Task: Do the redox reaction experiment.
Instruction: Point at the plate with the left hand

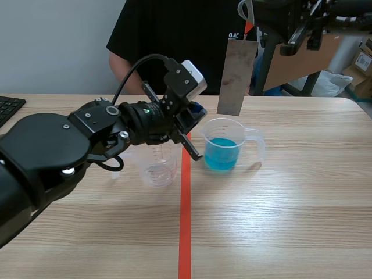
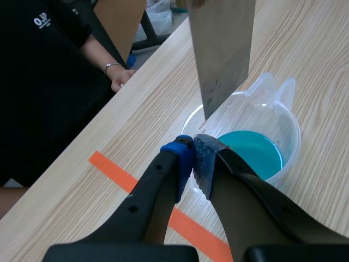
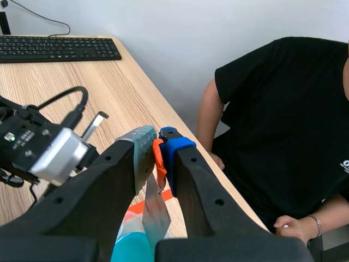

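In the scene view we are seeing the right gripper (image 1: 252, 18) raised at the far right, with a metal plate (image 1: 237, 75) hanging straight down from it. The plate is a thin, flat, dull grey rectangle with brownish stains. Its lower edge is hanging just above the rim of a clear plastic cup (image 1: 251, 135) with a handle and a spout. This cup is holding blue liquid (image 1: 221, 152) and standing just right of the orange tape line. A second clear cup (image 1: 158, 165) is standing left of the line. The left gripper (image 1: 195, 125) is hovering between the two cups. A person (image 1: 174, 35) in a black shirt is sitting at the far side, and a keyboard (image 1: 9, 107) is lying at the far left.

In the left wrist view we are finding the left fingers clenched together on nothing, one pad blue and one grey and dotted. The cup is standing just ahead of them, and the plate's scuffed lower corner is hanging over its round rim. The table (image 2: 136, 109) is pale wood grain.

In the right wrist view we are watching the right fingers grasping the top of the plate, with an orange tab (image 3: 158, 155) pinched between the pads.
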Available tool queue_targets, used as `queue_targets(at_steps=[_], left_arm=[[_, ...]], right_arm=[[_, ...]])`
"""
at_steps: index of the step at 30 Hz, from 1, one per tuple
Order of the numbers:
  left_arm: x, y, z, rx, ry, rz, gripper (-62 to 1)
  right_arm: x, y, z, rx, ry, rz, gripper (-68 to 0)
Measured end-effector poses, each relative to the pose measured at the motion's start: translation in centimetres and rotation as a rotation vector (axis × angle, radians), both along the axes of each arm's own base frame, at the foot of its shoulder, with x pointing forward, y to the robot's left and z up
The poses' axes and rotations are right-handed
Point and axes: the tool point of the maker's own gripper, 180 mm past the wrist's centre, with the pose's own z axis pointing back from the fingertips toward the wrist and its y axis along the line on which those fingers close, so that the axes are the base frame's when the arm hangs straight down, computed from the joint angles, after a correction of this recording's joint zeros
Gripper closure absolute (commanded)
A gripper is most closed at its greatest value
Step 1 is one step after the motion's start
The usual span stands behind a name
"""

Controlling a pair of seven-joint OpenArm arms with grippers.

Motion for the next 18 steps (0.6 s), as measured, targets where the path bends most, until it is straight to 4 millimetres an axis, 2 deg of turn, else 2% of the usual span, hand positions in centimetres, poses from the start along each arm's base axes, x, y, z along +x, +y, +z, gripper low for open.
queue_targets(at_steps=[5,8,13,16,18], left_arm=[[-1.9,3.0,0.2,0.000,-0.010,0.014,-3.2],[-3.4,5.4,1.6,-0.056,-0.009,0.044,-3.2],[-5.5,10.9,4.2,-0.057,-0.045,0.107,-3.2],[-7.2,14.0,4.3,-0.016,-0.031,0.137,-3.2],[-8.6,16.0,3.5,0.021,-0.003,0.160,-3.1]], right_arm=[[0.0,0.0,0.0,0.000,0.000,0.000,-1.5],[0.0,0.0,0.0,-0.003,0.000,-0.001,-1.5],[0.0,0.0,-0.1,-0.005,0.001,-0.002,-1.5],[0.0,0.0,-0.1,-0.006,0.001,-0.002,-1.5],[0.0,0.0,-0.1,-0.006,0.001,-0.002,-1.6]])
